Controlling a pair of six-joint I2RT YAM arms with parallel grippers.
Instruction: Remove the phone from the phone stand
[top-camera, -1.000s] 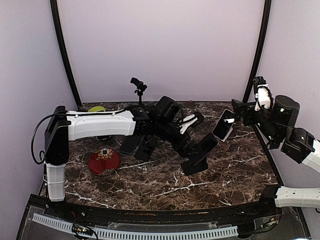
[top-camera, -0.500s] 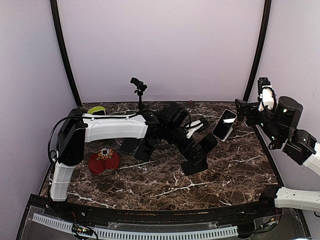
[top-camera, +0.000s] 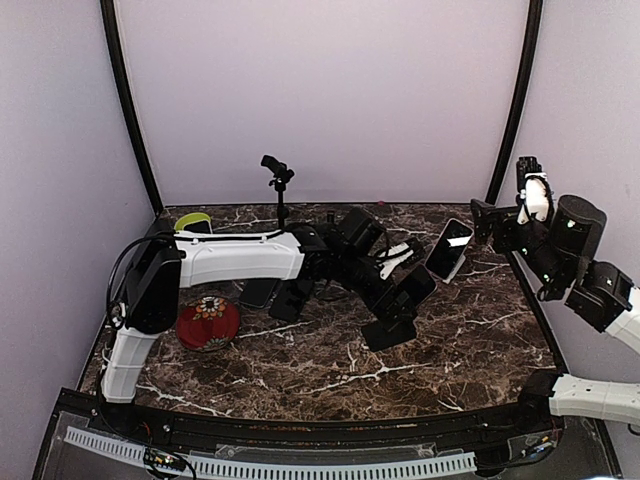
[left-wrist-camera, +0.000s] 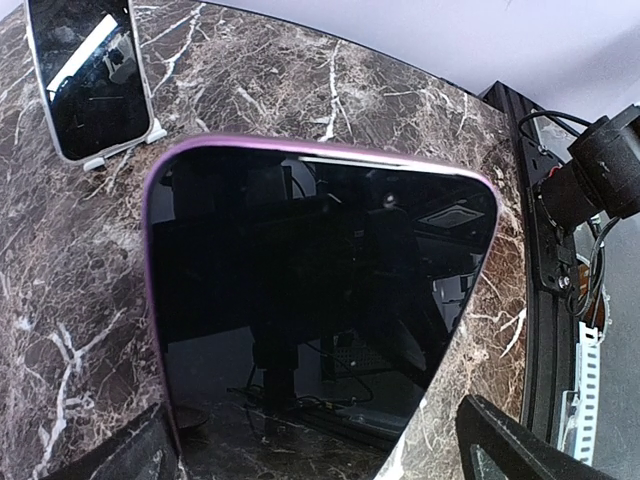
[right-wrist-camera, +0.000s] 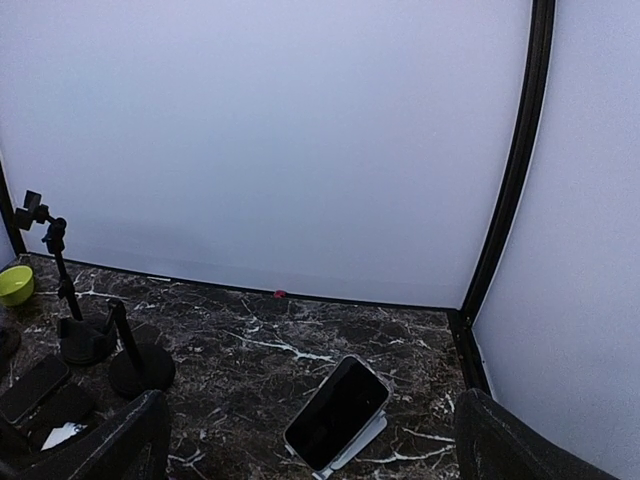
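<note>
Marbled worktop from above: the phone leans on its black stand just ahead of the left end effector, while the right end effector hangs well apart. Left wrist: fingers spread wide, released, with the purple-rimmed phone close ahead. Right wrist: fingers spread, empty, with a second phone ahead below.
</note>
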